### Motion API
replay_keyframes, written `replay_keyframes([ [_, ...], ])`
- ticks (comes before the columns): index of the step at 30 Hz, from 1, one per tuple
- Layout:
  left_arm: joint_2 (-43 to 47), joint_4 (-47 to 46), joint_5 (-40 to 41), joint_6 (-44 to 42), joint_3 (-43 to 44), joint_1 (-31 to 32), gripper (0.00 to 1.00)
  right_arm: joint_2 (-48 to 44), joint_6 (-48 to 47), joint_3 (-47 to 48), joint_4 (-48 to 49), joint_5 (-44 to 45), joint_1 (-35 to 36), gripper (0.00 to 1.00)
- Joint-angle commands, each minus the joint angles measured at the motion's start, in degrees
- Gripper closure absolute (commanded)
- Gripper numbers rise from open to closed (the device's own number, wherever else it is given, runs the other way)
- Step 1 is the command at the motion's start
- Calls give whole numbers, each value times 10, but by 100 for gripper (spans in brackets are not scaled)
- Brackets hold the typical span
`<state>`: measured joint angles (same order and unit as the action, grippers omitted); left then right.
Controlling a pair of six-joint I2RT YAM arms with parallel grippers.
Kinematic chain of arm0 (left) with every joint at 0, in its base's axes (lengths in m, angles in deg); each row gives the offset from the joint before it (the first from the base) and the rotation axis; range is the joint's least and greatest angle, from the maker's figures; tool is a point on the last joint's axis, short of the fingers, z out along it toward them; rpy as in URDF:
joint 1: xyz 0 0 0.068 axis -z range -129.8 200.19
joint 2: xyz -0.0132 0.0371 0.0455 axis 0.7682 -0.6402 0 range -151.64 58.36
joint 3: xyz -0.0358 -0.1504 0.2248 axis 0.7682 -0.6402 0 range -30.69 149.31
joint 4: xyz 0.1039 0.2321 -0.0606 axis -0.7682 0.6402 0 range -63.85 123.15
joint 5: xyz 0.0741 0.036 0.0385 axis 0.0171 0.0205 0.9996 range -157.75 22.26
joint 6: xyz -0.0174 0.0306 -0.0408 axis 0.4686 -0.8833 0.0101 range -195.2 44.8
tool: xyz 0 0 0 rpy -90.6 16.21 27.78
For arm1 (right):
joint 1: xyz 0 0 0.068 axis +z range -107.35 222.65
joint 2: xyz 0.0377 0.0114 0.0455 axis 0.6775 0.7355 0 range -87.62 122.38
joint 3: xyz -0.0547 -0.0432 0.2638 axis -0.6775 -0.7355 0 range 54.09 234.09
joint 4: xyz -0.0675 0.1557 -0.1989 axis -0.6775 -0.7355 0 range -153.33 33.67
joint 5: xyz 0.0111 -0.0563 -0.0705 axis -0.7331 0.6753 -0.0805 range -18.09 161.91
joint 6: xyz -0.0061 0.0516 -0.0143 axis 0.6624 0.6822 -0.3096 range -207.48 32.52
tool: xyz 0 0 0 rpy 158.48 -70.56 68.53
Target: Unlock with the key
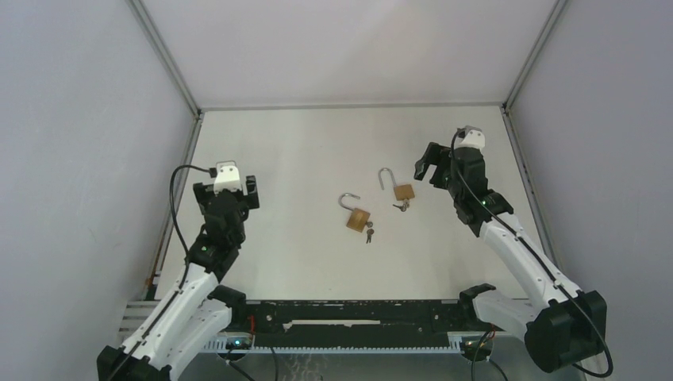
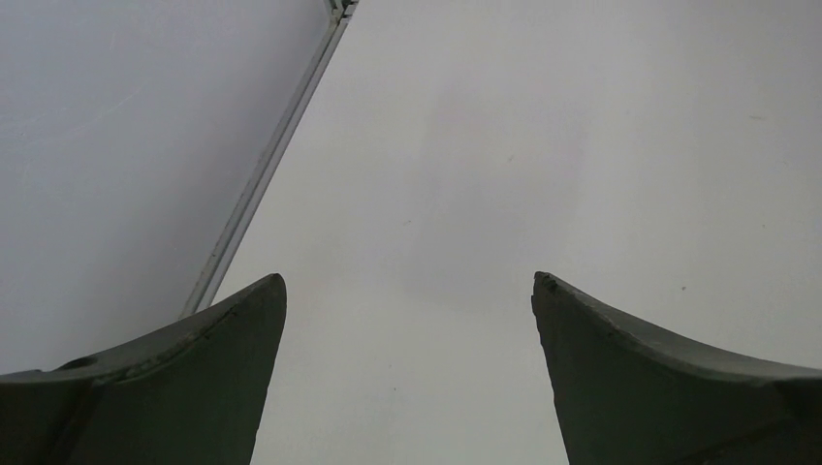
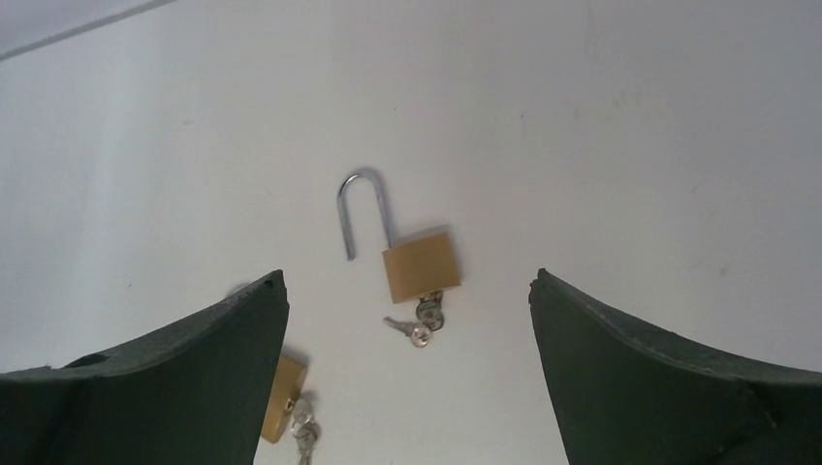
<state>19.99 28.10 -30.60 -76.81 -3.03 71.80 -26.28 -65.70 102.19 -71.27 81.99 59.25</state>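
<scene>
Two brass padlocks lie flat near the middle of the pale counter, close to each other but apart. The farther padlock sits toward the right side, with its shackle swung open so that one leg hangs free of the body. The farther key sticks out of the bottom of this body. The nearer padlock lies a little to the left and closer to the arm bases, and its shackle is open too. The nearer key is at its lower end. In the right wrist view this second padlock is partly hidden behind one finger. The right end effector is just beside the farther padlock, on its right, and above the counter. Its fingers are spread wide with nothing between them, and the padlock shows in the gap. The left end effector is well apart from both padlocks, over the left side of the counter near the wall. It is also spread wide and grips nothing, with only bare counter between its fingers.
</scene>
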Motion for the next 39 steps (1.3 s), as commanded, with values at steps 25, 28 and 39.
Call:
replay_keyframes([
  [25, -243, -353, -183, 37, -61, -212, 0, -88, -132, -130, 215, 164, -13, 1],
  [28, -258, -390, -195, 37, -73, -214, 0, -74, -169, -164, 267, 153, -24, 0],
  [39, -317, -505, -184, 34, -111, -214, 0, -53, -216, -340, 540, 48, -78, 1],
])
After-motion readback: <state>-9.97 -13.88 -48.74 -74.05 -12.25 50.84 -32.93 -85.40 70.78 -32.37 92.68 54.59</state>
